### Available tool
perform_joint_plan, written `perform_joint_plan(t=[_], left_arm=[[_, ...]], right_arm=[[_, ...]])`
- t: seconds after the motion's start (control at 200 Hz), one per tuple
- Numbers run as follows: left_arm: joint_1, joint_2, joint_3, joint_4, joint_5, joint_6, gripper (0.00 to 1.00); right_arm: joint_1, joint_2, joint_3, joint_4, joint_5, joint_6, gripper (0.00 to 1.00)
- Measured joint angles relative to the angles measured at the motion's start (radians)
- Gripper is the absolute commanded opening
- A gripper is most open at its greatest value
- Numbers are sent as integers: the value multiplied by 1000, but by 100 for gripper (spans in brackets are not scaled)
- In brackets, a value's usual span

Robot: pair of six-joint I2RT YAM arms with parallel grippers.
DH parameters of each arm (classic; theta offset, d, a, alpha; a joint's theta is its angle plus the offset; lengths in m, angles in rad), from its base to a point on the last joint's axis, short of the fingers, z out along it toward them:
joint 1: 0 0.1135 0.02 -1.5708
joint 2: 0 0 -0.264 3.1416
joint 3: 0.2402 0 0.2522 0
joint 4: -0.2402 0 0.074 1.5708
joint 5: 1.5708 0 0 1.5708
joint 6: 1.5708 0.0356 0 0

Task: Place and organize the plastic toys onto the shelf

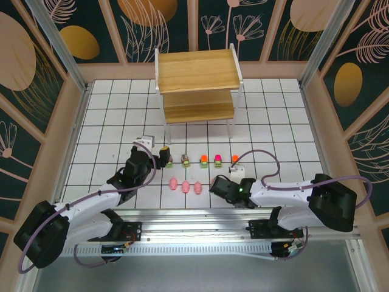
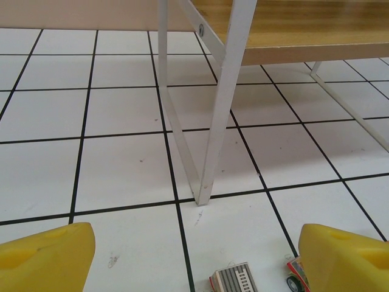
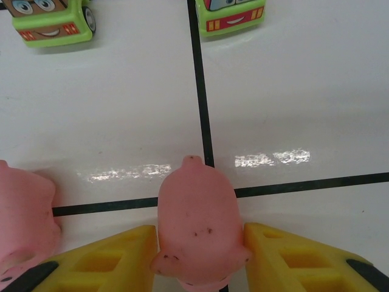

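Closer, pig (image 3: pixel 197 219) between right fingers (image 3: pixel 285 258)

White grid table (image 1: pixel 103 128) w/ shelf (image 1: pixel 197 70), toy cars (image 1: pixel 204 160), pink pigs (image 1: pixel 185 185)

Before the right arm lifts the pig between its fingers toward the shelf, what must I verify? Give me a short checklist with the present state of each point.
1. Pink pig centred in the right gripper: ok.
2. Gripper truly clamped on it: cannot tell.
3. Neighbour pig apart from it: ok, a gap shows.
4. Top board of the shelf free: ok.
5. Left gripper open, low beside the shelf leg, seemingly off the direct route: ok.
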Motion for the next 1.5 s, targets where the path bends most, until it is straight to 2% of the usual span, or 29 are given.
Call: perform_joint_plan(t=[0.055, 0.195, 0.335, 0.661, 1.236, 1.501], left_arm=[[0, 0, 1, 0, 0, 0, 87], [0, 0, 1, 0, 7, 0, 87], [0, 6, 1, 0, 14, 0, 87], [0, 11, 3, 0, 20, -9, 94], [0, -25, 23, -7, 40, -26, 94], [0, -10, 23, -8, 41, -26, 94]], right_arm=[[0, 1, 0, 2, -3, -3, 36], [0, 1, 0, 3, -3, -3, 35], [0, -3, 0, 0, 1, -2, 29], [-19, -27, 85, -57, 33, -55, 27], [-225, -53, 381, -73, 98, -381, 25], [-281, -10, 509, -55, 118, -518, 25]])
